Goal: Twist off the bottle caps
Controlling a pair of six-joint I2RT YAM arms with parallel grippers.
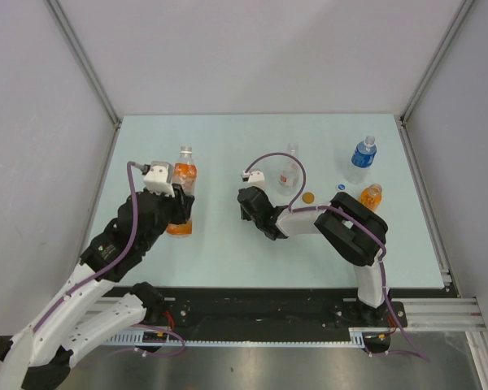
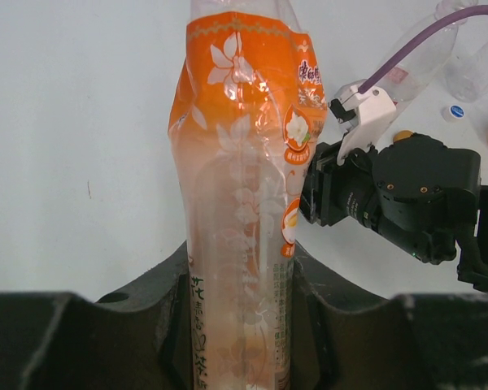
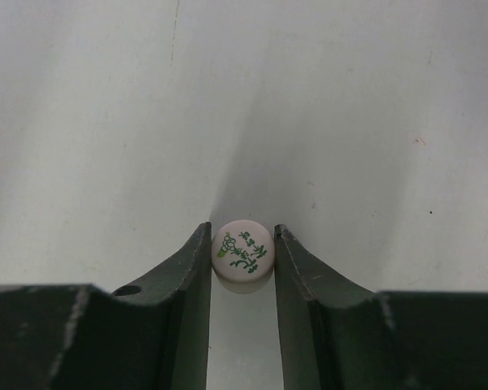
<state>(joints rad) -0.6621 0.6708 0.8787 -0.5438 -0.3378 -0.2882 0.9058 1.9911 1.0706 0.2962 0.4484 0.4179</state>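
My left gripper [image 1: 179,213] [image 2: 240,325] is shut on the lower body of an upright bottle with an orange flowered label [image 1: 182,175] [image 2: 240,162]. Its neck top shows no cap in the top view. My right gripper [image 1: 250,213] [image 3: 242,253] is shut on a small white cap with green print [image 3: 242,251], held just over the table, a little right of that bottle. An orange cap [image 1: 308,197] [image 2: 403,136] and a small white cap [image 1: 340,187] [image 2: 454,112] lie loose on the table.
A clear bottle [image 1: 289,169] stands behind the right arm. A blue-labelled water bottle [image 1: 360,158] with no cap and a small orange-drink bottle [image 1: 371,196] stand at the right. The enclosure walls ring the pale table [image 1: 228,252].
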